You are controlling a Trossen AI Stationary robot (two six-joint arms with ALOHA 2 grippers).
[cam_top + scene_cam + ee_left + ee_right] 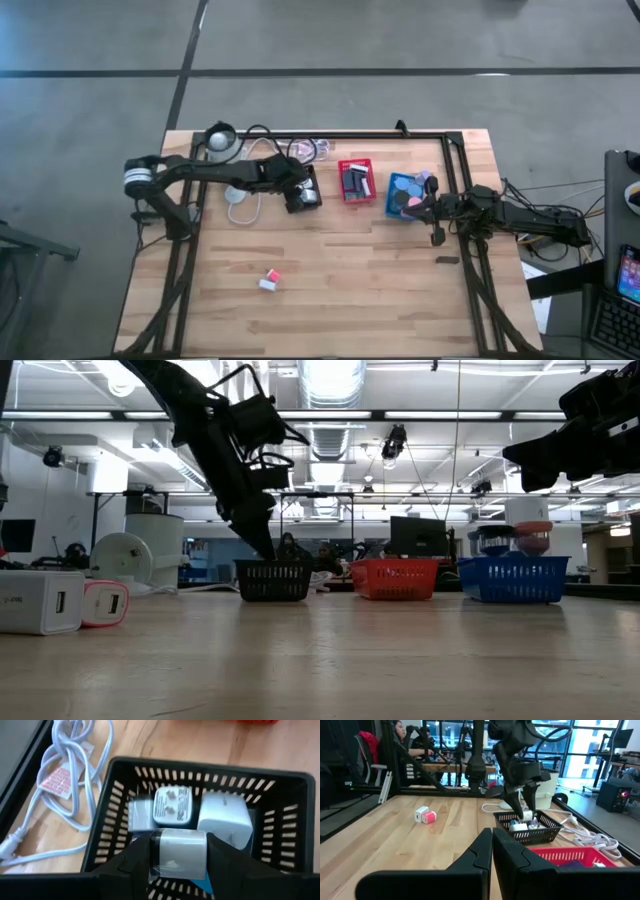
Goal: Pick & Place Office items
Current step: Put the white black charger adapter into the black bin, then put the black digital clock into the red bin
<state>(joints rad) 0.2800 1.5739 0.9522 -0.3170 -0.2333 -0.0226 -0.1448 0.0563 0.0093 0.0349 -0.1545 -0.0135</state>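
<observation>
- Wooden table (330,270) carries three mesh trays in a row near its far edge: black tray (120,775), red tray (356,180), blue tray (398,197).
- Left pincer (177,870) grasps a white block (180,851) between its fingers, directly above the black tray's interior; other white blocks (222,815) already lie below it.
- Judgement: release requires only opening the fingers.
- Right pincer (491,851) is clenched and empty, beside the blue tray.
- A white and pink pair (269,279) remains near the table's front edge, closer to the left arm.
</observation>
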